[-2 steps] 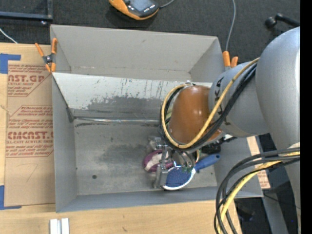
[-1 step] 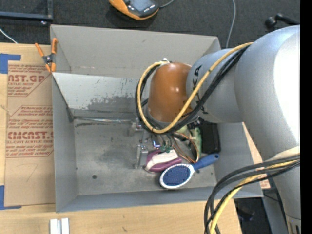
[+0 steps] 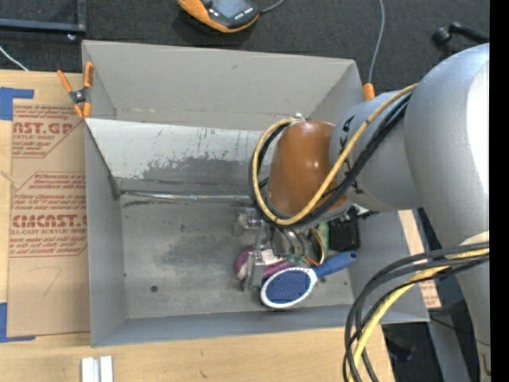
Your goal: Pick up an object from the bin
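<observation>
My gripper (image 3: pixel 256 261) is low in the bin's near right part, beneath the arm's orange-brown cover. A small purple-magenta thing (image 3: pixel 241 263) lies right at its left side, partly hidden by it. Just to the right, by the front wall, lies a hairbrush with an oval blue head in a white rim (image 3: pixel 286 286). Its blue handle (image 3: pixel 337 263) points up and right. The gripper's tip is close to the brush head's left edge; whether it touches either thing I cannot tell.
A black block (image 3: pixel 343 232) and something green (image 3: pixel 321 239) sit by the right wall, half hidden under the arm. The arm and its yellow and black cables cover the bin's right side. The bin's bare grey floor spreads to the left.
</observation>
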`<state>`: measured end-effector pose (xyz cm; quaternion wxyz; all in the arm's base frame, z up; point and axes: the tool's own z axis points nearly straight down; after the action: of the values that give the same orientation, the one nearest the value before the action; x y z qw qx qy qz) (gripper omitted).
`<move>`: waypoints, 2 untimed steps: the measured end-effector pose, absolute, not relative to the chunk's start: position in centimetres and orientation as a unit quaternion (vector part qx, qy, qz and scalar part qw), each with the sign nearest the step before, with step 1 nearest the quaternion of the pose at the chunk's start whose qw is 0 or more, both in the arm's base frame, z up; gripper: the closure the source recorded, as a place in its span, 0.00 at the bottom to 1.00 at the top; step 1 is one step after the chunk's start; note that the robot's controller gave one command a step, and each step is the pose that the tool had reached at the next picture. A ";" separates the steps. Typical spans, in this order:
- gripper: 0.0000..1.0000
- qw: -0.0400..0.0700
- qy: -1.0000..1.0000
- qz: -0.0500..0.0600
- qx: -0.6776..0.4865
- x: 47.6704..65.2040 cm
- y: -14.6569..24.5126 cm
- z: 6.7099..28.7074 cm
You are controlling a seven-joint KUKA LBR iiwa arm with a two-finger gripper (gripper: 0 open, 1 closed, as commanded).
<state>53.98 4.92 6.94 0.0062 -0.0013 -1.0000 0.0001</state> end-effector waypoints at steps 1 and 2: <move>1.00 -0.006 -0.999 -0.003 0.047 58.5 0.0 7.0; 1.00 -0.006 -0.999 -0.003 0.047 58.5 0.0 7.0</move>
<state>58.51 0.02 7.01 -0.0056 0.0467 -0.9989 -0.0030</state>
